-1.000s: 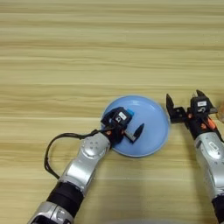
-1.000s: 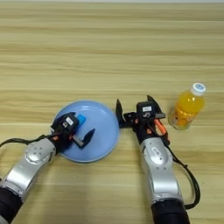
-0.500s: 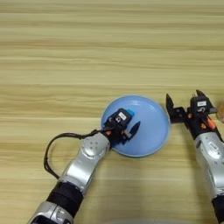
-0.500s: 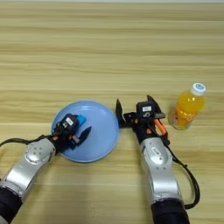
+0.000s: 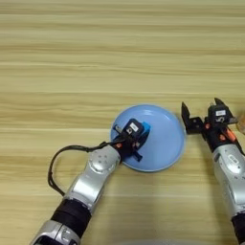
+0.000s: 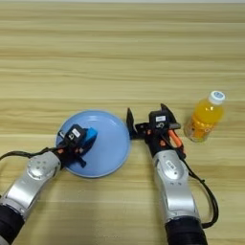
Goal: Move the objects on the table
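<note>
Gripping blue block (image 5: 145, 128) over plate (image 5: 167, 143), left gripper (image 5: 138, 143) now closed.

table (image 6: 119, 52): light wood planks | plate (image 6: 112, 153): near middle | bottle (image 6: 205, 117): upright, right

soft, even light falls on my broad light wood-grain surface (image 5: 119, 52); shadows stay faint, with a thin one under the round light-blue plate (image 6: 107, 165). no glare; everything looks slightly soft.
</note>
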### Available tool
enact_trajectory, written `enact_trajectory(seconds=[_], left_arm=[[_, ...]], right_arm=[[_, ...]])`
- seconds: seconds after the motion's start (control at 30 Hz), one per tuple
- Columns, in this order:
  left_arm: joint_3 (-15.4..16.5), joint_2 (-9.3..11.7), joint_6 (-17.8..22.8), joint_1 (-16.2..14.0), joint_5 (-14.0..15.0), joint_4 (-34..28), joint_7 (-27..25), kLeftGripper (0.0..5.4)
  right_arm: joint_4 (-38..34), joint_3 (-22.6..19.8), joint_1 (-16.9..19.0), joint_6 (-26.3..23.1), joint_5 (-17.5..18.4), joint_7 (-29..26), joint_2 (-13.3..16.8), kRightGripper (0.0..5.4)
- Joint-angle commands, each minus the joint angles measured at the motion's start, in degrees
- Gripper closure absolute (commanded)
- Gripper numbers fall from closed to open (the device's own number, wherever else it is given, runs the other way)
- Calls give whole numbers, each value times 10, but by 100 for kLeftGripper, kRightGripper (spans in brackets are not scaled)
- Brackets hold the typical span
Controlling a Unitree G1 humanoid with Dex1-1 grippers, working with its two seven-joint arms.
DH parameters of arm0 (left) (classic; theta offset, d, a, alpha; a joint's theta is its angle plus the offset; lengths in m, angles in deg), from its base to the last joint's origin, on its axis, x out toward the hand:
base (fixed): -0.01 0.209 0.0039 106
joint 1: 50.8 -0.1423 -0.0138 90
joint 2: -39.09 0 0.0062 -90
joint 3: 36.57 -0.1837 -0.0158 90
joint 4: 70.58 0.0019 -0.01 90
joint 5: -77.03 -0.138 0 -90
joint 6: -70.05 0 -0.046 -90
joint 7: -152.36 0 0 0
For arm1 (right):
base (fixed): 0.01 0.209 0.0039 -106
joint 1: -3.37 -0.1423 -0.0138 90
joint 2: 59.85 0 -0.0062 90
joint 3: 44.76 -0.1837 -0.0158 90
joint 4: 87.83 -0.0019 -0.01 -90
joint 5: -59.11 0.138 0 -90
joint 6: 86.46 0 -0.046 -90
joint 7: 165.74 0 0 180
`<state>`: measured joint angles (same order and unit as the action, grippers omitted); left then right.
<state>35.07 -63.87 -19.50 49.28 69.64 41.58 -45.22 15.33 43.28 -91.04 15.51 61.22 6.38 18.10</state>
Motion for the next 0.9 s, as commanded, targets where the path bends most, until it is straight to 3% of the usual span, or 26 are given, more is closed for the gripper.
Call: enact_trajectory(seconds=[0.03,0.37,0.9], left_arm=[[0,0,7,4,-6,4,1,404],[9,-2,0,7,1,6,4,404],[59,-29,-17,6,63,-44,-6,404]], right_arm=[[-4,-1,-6,-2,2,4,-2,0],[0,-2,-7,-1,3,5,-2,0],[4,-3,-5,0,3,5,-2,0]])
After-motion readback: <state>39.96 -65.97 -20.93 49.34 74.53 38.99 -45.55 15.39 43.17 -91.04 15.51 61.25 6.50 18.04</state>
